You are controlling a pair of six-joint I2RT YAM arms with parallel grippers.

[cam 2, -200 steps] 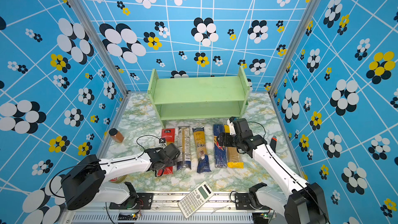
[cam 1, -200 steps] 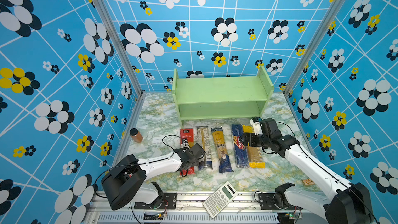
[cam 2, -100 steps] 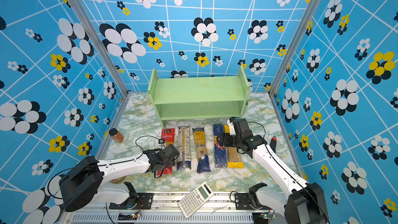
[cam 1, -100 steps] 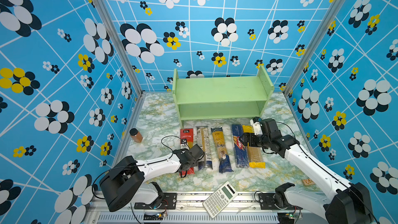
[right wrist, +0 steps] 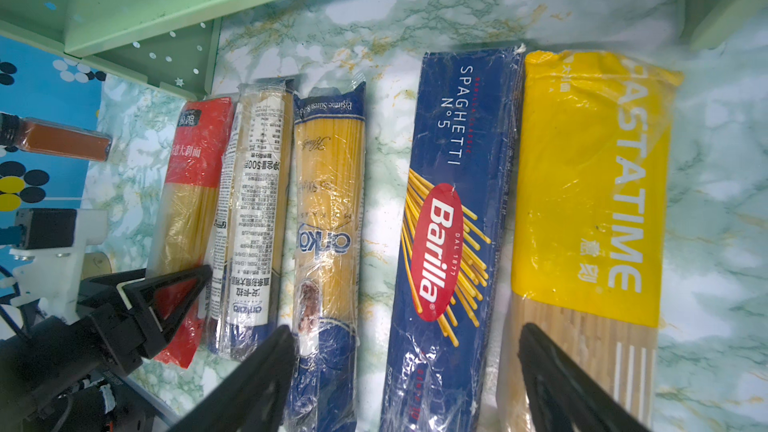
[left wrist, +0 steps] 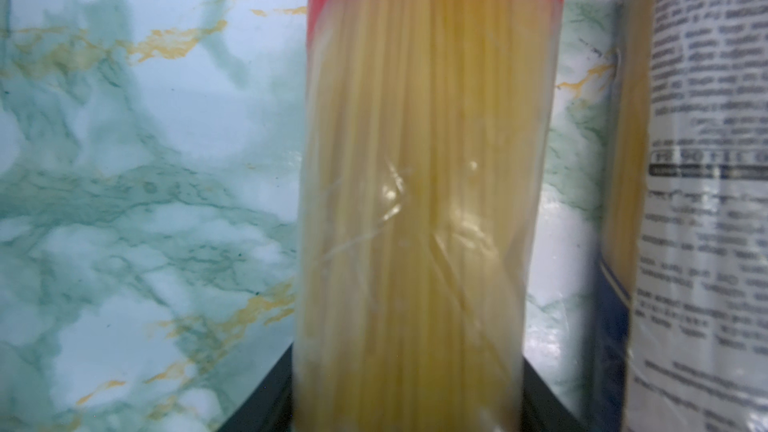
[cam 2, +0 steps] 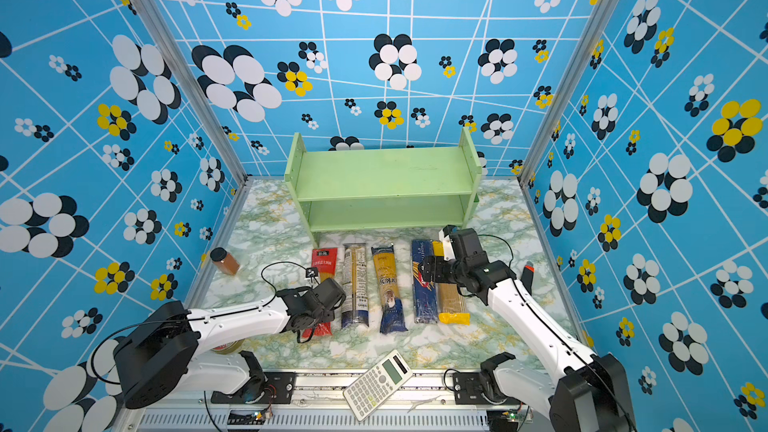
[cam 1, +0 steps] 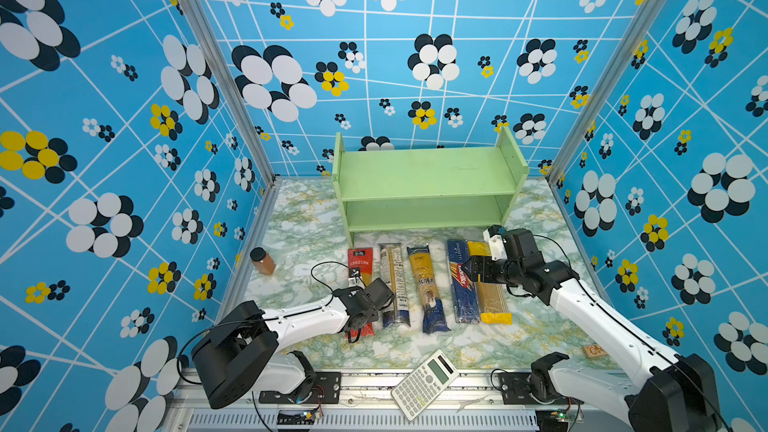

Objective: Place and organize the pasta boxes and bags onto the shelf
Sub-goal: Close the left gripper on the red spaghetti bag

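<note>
Red-ended bag (cam 1: 360, 261), leftmost of five packs (cam 1: 426, 280) lying on the marble (cam 1: 299, 218) before the empty shelf (cam 1: 424, 172), sits between the left gripper's closing jaws: the first pick, I judge. Next, lift it level toward a tier. Right gripper (right wrist: 406, 328) hangs spread above the Barilla box (right wrist: 453, 209)

The red-ended bag (left wrist: 424, 201) is glossy plastic, the shelf (cam 1: 424, 172) matt wood.

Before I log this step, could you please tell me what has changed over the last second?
The left gripper has drawn its jaws in toward the sides of the red-ended bag, which still lies on the table; nothing is lifted. The right gripper stays open over the Barilla box. The shelf and everything else are unmoved.
</note>
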